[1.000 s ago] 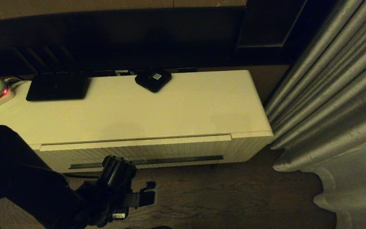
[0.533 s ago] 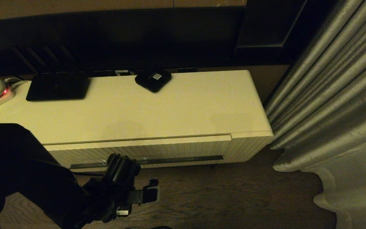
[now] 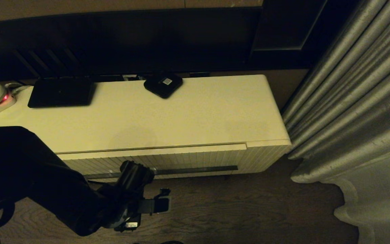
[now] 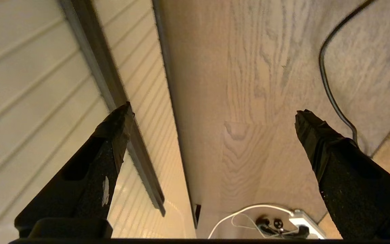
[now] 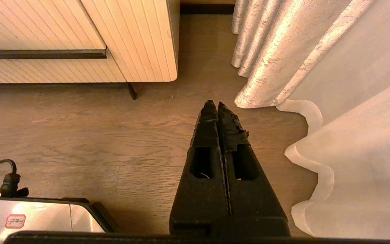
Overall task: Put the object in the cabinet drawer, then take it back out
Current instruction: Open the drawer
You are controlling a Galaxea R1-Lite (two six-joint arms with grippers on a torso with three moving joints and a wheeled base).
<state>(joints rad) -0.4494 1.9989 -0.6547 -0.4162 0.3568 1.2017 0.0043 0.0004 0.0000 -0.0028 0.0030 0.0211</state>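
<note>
The cabinet drawer (image 3: 154, 159) is closed, its ribbed cream front flush under the cabinet's surface (image 3: 181, 115). The left gripper (image 4: 212, 115) hangs low in front of the drawer, near the left part of the long dark bar handle (image 3: 195, 169), its jaws spread wide apart and holding nothing; in the left wrist view one finger lies just beside the handle, and contact cannot be told. The umbrella is in no view. The right gripper (image 5: 218, 106) is parked over the wooden floor (image 5: 113, 135) beside the curtain (image 5: 317, 67), jaws pressed together. At the rear of the surface sit a flat black device (image 3: 61, 92) and a small black box (image 3: 163, 84).
</note>
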